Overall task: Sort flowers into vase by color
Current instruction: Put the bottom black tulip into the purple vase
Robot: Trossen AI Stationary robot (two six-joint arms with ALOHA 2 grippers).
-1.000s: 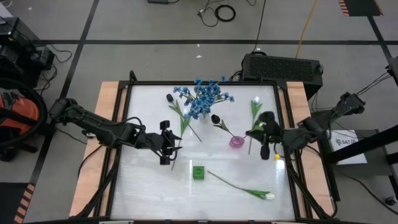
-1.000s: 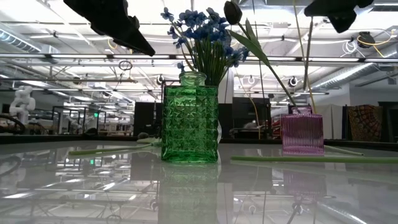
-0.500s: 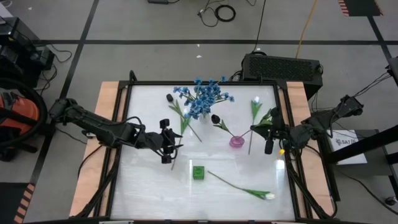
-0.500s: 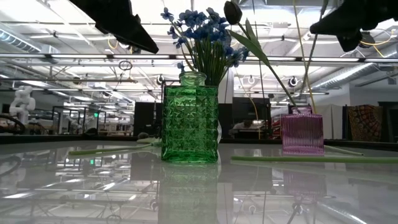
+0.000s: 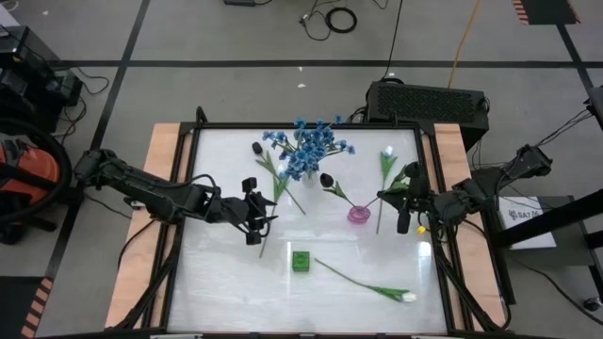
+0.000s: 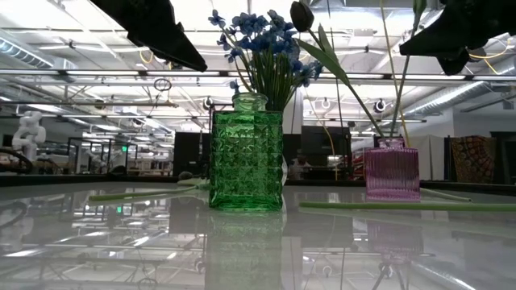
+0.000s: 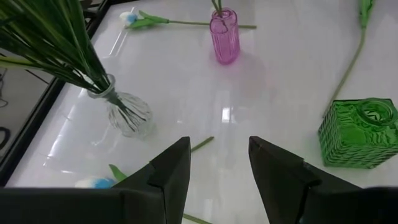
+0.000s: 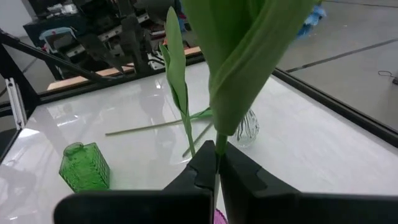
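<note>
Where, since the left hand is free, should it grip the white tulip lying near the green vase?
Mid-stem on the white tulip, left hand coming straight down, fingers across it. The stem lies flat and bare there, slanting from the green vase toward the bud, where leaves crowd. Right hand holds another flower.

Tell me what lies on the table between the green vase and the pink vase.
In the high view, only one stem starts between the green vase and the pink vase, running off to a white bud; otherwise the table is bare there.
</note>
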